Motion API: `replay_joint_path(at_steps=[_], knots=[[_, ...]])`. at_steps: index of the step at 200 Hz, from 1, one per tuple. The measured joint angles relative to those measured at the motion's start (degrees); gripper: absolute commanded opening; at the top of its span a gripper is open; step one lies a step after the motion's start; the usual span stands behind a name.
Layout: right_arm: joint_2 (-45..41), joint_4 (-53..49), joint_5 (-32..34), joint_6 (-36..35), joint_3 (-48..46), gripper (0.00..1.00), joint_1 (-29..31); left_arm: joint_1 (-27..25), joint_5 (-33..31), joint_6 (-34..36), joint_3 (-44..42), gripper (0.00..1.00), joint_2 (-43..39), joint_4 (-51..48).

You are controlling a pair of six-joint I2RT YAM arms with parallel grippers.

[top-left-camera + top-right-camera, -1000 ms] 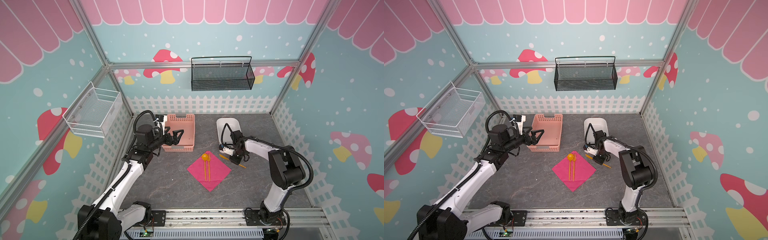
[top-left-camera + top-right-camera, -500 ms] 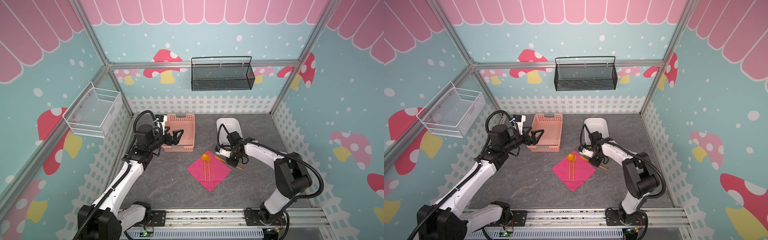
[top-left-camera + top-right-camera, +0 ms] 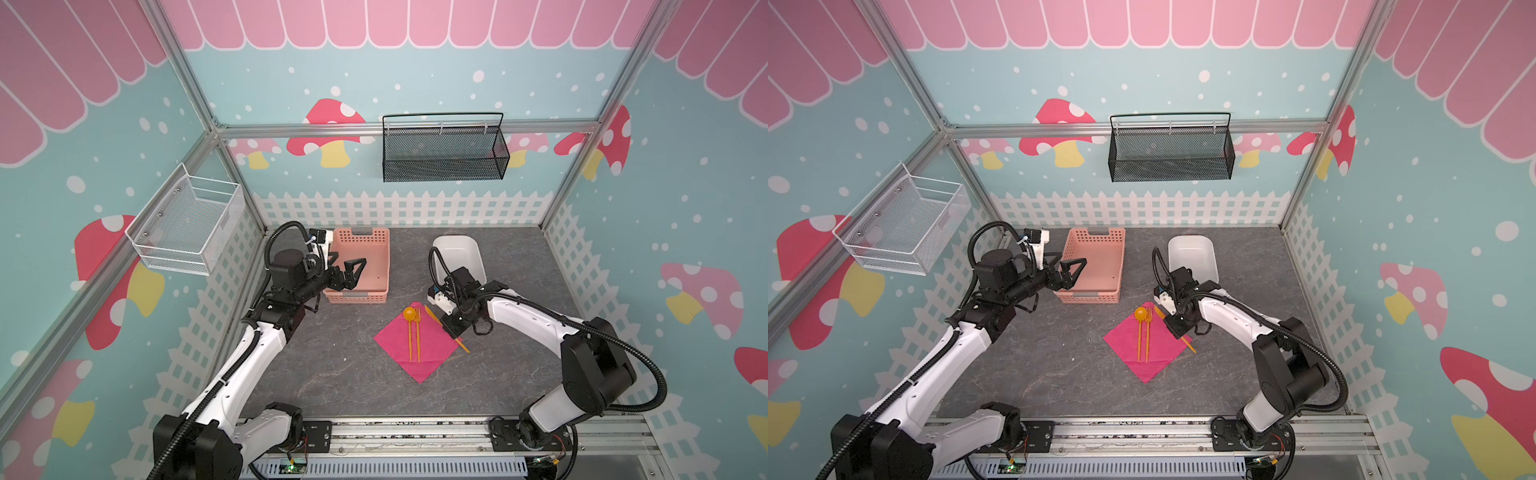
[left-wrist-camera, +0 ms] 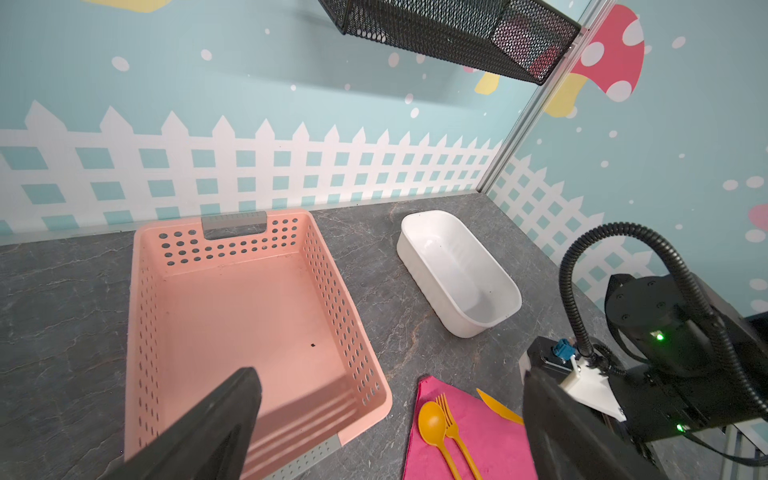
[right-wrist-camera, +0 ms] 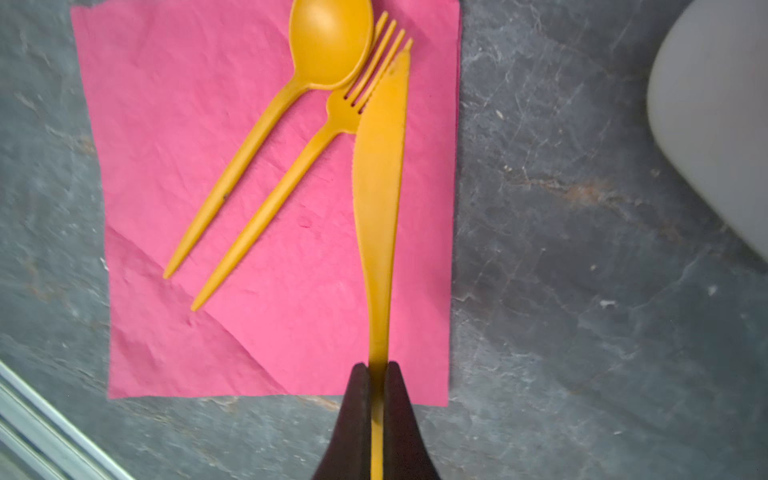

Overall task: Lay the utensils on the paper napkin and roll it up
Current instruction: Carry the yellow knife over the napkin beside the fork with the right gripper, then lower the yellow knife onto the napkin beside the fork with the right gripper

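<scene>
The right claw (image 5: 376,368) pinches the knife (image 5: 380,187) by its handle, blade over the napkin (image 5: 174,137) beside the fork (image 5: 345,112) and spoon (image 5: 330,41), likely to lay it alongside. The left claw (image 3: 347,268) hangs wide open, empty.

The paper napkin (image 5: 270,249) is thin matt paper, creased and lightly wrinkled. The spoon (image 5: 330,45), fork (image 5: 345,112) and knife (image 5: 380,187) are smooth moulded plastic with a soft sheen. The right pincer (image 5: 377,368) has matt dark fingers. The surface (image 4: 415,324) looks like dark grey stone, veined and dull. The perforated basket (image 4: 332,299) at far left is smooth satin plastic, and the white tub (image 4: 457,266) to its right is glossy plastic. On the walls, the black mesh basket (image 3: 442,156) and the white wire-mesh basket (image 3: 187,226) look like coated metal. The frame bars (image 3: 270,131) are brushed aluminium.
</scene>
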Motion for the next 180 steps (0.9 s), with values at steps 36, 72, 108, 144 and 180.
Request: replay_joint_path(at_steps=[36,72,108,144,180], knots=[[-0.8,2.9,0.2,19.2,-2.3,0.00,2.0,0.0,-0.1,0.0,0.0,0.99,0.0,0.0],[-3.2,7.4,0.9,32.5,-5.2,0.00,4.2,0.0,-0.2,0.0,0.0,0.99,0.0,0.0],[-2.2,10.2,2.6,39.9,-5.3,0.00,4.8,0.0,-0.3,0.0,0.0,0.99,-0.1,0.0],[0.9,11.4,3.7,44.2,-5.2,0.00,5.8,0.0,-0.3,0.0,0.0,0.99,-0.1,0.0],[5.3,11.5,4.3,45.5,-3.4,0.00,6.3,0.0,-0.3,0.0,0.0,0.99,0.0,0.0]])
